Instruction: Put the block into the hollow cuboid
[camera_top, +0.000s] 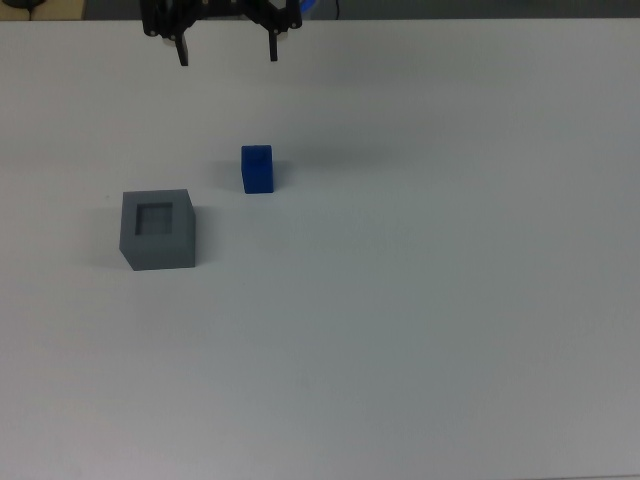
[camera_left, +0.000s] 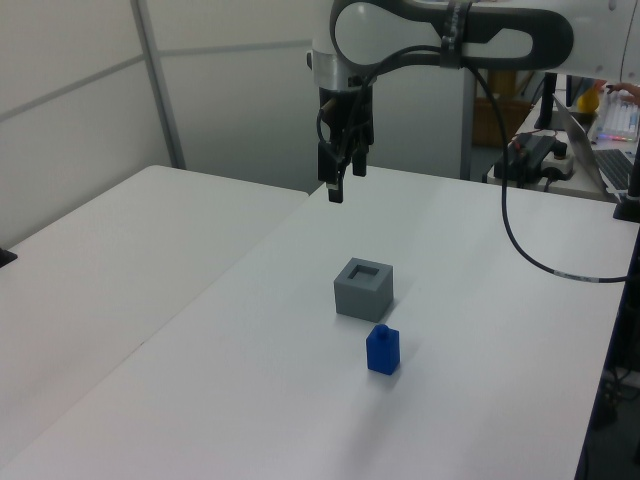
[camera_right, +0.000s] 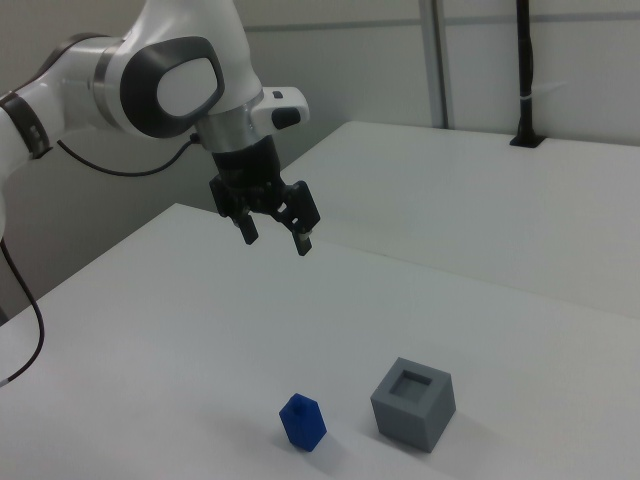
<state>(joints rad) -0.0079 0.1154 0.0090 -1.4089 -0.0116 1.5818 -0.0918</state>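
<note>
Top view: I see the gripper (camera_top: 227, 50) at the upper edge of the frame, its jaws set apart with nothing between them. The block (camera_top: 257, 168) stands upright on the white desk (camera_top: 450, 300), below the gripper in the picture and well apart from it. The hollow cuboid (camera_top: 157, 231) sits on the desk toward the top view's left and lower than the block, near it but not touching. Its square recess faces up, and I see nothing in it.

Left view: I see the arm (camera_left: 450, 35) reaching in from the left view's right, with the gripper (camera_left: 343, 185) pointing down and hanging in the air above the desk (camera_left: 250, 400). The jaws show apart from this angle. The hollow cuboid (camera_left: 363, 288) rests on the desk below the gripper, and the block (camera_left: 382, 350) stands just in front of it, nearer the camera, with a narrow gap between the two.

Right view: I see the gripper (camera_right: 277, 235) held high over the desk (camera_right: 150, 320), jaws spread and holding nothing. The block (camera_right: 302, 422) is at the lower edge, on the desk. The hollow cuboid (camera_right: 413, 403) sits beside it on the right view's right, apart from it, recess upward
</note>
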